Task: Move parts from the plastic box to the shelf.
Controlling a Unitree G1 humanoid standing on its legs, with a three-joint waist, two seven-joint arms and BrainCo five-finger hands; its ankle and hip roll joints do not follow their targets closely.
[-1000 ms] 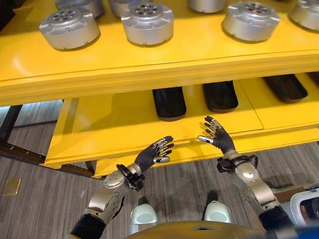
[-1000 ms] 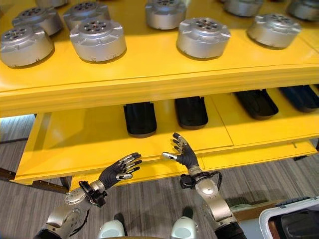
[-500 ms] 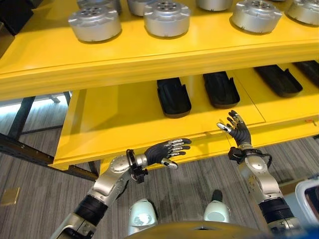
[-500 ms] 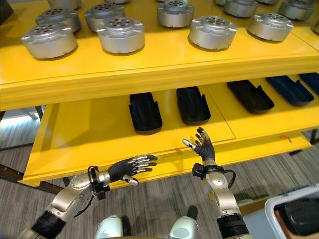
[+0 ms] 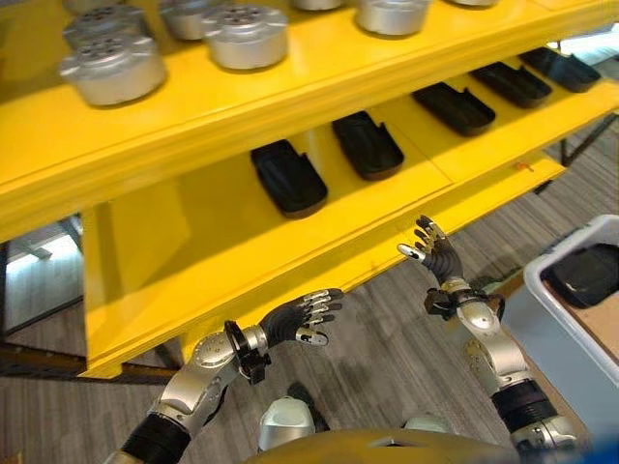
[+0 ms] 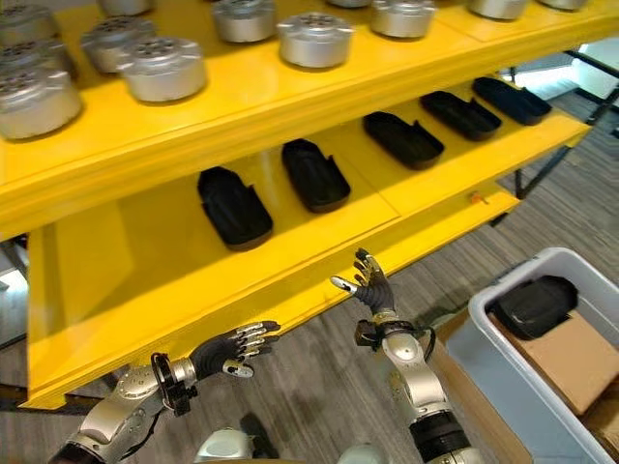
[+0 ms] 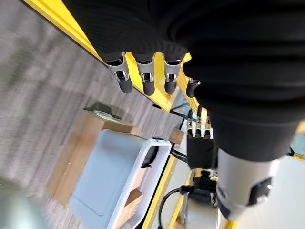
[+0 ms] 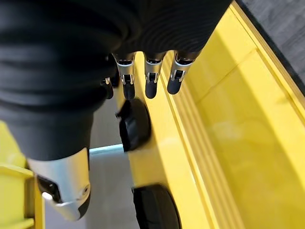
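Observation:
A grey plastic box (image 6: 481, 356) stands on a cardboard box at the right, holding a black part (image 6: 535, 303) and a cardboard piece (image 6: 571, 360). The yellow shelf (image 6: 290, 280) carries several black parts (image 6: 233, 207) on its lower level and several round silver parts (image 6: 314, 39) above. My left hand (image 5: 300, 317) hovers below the lower level's front edge, open and holding nothing, its fingers (image 7: 145, 78) straight. My right hand (image 5: 432, 256) is raised in front of that edge, left of the box, with its fingers (image 8: 152, 78) also straight and nothing in them.
The shelf's lower level juts out over a grey striped floor (image 5: 387, 348). A wide bare stretch of yellow lies left of the black parts (image 5: 174, 242). A dark frame leg (image 6: 542, 159) stands at the far right behind the box.
The camera has swung to the right, bringing the plastic box into view. Both hands stay open and empty in front of the shelf edge; the left hand hangs a little lower.

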